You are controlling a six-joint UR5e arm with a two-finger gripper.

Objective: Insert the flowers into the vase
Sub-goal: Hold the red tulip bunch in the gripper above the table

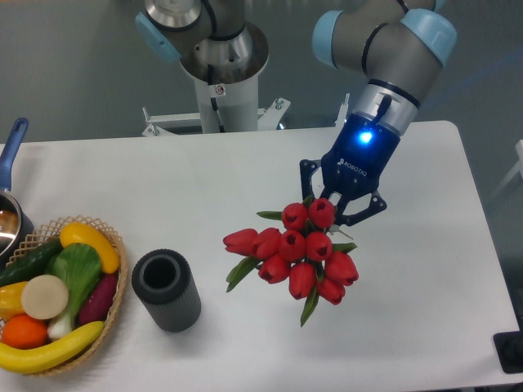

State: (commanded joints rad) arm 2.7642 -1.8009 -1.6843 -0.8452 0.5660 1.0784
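Gripping the flowers (296,251), the claw (339,209) is closed around the hidden stems, buds facing the camera, right of centre over the table (458,245). Vase (167,289) stands upright, well apart leftward. Carrying seems underway; next, stems must align over its mouth.

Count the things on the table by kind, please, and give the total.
Flowers (one bunch, in the gripper): 1
Vase: 1
Basket of fruit and vegetables: 1
Pot (partly cut off at the left edge): 1
Total: 4
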